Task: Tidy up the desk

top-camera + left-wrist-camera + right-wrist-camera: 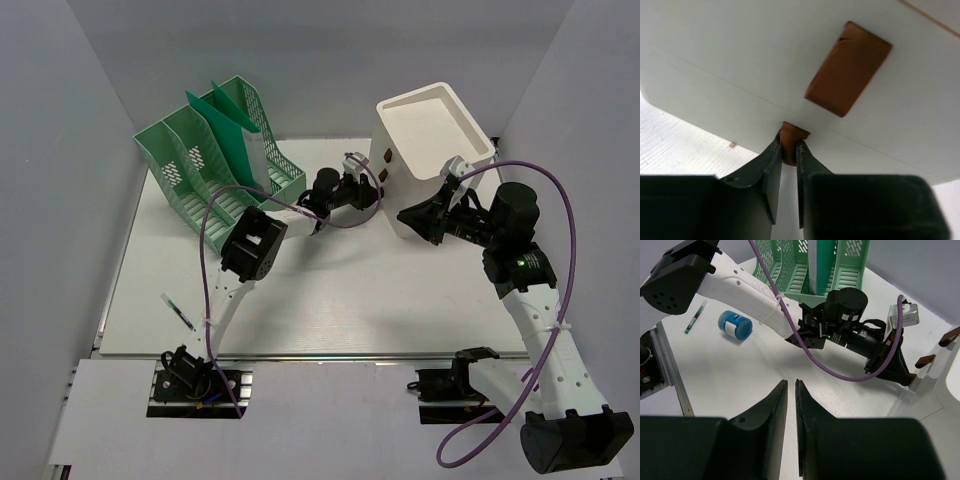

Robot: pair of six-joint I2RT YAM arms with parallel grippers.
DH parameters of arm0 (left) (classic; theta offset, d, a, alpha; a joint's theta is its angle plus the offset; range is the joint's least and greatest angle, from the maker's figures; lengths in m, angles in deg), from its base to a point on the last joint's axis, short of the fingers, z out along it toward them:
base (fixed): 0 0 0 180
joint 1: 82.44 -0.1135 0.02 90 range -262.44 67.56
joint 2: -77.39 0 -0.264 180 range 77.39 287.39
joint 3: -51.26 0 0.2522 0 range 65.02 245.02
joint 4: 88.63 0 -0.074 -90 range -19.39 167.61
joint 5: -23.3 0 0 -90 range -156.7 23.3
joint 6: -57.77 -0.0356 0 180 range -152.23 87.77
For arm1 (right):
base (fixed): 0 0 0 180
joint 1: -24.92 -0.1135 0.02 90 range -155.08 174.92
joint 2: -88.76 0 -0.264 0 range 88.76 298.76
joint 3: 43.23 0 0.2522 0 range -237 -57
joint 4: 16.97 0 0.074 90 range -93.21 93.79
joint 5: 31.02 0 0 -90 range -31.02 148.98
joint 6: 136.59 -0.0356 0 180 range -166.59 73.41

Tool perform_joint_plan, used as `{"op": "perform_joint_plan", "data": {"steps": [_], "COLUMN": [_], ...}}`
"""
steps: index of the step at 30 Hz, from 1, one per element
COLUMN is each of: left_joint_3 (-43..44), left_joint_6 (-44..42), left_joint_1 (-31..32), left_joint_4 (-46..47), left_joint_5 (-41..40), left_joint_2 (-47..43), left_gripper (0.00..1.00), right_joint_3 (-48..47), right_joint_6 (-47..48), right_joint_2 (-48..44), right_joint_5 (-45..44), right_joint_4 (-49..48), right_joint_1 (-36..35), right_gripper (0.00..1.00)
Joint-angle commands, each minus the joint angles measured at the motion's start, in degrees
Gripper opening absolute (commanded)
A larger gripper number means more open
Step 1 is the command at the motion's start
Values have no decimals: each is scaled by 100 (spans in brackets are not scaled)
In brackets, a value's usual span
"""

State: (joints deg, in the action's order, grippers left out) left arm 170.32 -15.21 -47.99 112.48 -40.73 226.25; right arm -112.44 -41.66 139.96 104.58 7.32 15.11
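Left gripper [788,145] was pinched on the lower handle [790,134] of the drawer box [425,130], which stood at the far right of the bench [380,300]. I judged the pull to run back along that arm, leftward. Right gripper [791,385] hung nearly closed and empty beside the box.

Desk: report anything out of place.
A pen lies loose near the left edge of the desk, and a blue jar close by seems tipped on its side; neither is put away.
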Motion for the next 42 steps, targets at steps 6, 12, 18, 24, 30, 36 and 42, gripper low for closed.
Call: {"op": "perform_joint_plan", "data": {"steps": [6, 12, 18, 24, 30, 36, 42], "left_joint_3": [-43, -1061, -2152, -3040, -3621, -3244, -3103], "left_joint_6": [100, 83, -146, -462, -787, -981, -1376], "left_joint_1": [-26, -79, -203, -326, -378, -378, -273], "left_joint_4": [353, 670, 854, 732, 399, -524, -1341], "left_joint_5": [4, -181, -312, -278, -383, -269, -321], "left_joint_2": [-190, -795, -1525, -2255, -2739, -2879, -3432], "left_gripper": [6, 0, 0, 0, 1, 65, 71], "right_joint_3": [-107, -55, 24, 60, 77, 33, 103], "right_joint_6": [61, 70, 87, 175, 315, 903, 1238], "right_joint_2": [-5, -31, -40, 13, 118, 329, 461], "right_joint_5": [63, -8, -8, 10, 89, 405, 458], "right_joint_4": [-24, -68, -147, -138, -77, 300, 468], "right_joint_1": [22, 31, 57, 84, 119, 110, 75], "right_gripper": [17, 17, 17, 18, 25, 53, 67]}}
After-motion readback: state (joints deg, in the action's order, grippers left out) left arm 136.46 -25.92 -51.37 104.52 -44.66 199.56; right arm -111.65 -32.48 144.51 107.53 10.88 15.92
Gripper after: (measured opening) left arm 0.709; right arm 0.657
